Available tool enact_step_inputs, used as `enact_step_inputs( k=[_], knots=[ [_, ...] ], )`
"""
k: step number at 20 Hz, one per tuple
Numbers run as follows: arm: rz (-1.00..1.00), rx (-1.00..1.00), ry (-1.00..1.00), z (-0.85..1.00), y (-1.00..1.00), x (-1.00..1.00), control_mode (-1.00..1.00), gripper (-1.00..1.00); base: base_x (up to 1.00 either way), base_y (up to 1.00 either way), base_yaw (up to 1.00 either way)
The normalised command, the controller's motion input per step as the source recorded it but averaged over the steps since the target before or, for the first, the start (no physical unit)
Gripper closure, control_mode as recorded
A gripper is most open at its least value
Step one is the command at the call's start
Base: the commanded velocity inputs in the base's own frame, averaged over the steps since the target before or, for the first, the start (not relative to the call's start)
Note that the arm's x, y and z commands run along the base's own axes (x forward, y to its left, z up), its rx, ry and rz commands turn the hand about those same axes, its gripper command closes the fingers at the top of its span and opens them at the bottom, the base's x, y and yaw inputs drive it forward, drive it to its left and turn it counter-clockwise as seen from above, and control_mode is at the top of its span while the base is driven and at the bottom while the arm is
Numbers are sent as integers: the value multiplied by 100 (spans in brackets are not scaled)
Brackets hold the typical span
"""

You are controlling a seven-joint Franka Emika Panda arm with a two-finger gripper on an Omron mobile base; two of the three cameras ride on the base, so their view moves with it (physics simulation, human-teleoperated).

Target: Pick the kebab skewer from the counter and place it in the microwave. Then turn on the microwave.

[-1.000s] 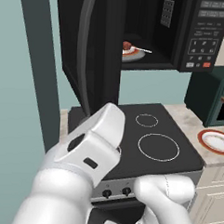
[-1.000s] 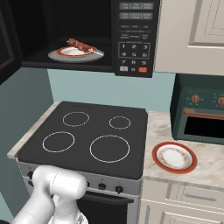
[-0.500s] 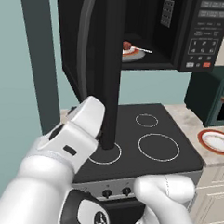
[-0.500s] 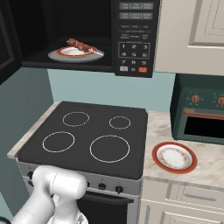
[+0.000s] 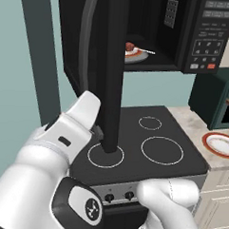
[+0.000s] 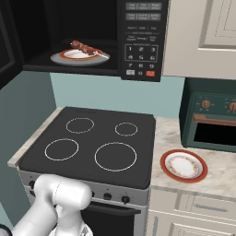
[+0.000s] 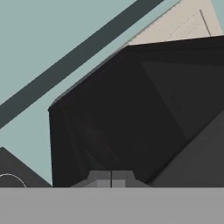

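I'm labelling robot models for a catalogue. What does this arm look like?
The arm has glossy white, rounded shells with dark joints. One black joint cap carries a rounded white badge with a dark logo, and a small dark slot marks the upper link. No cables are visible.

The big black boxy microwave [image 6: 138, 39] sits at the top of the frame with its door [image 5: 93, 63] swung open. Inside it, the kebab skewer of small meat chunks [image 6: 85, 47] lies on a round plate [image 6: 79, 57]. Below is the flat black stovetop with four rings [image 6: 92, 143]. To its right, on the speckled stone counter [image 6: 216, 177], lies a red-rimmed plate [image 6: 183, 166]. Behind that plate stands the dark green toaster oven [image 6: 209, 122].
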Motion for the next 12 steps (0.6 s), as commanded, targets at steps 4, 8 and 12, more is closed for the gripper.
enact_step_inputs(
  k=[4, 8, 12],
  knots=[
    [-3, 0, 0, 0, 0, 6, -100, 100, 0, 0, 0],
    [-4, 0, 0, 0, -2, -1, -100, 100, 0, 0, 0],
    [-4, -1, 0, 0, -11, -5, -100, 100, 0, 0, 0]
  ],
)
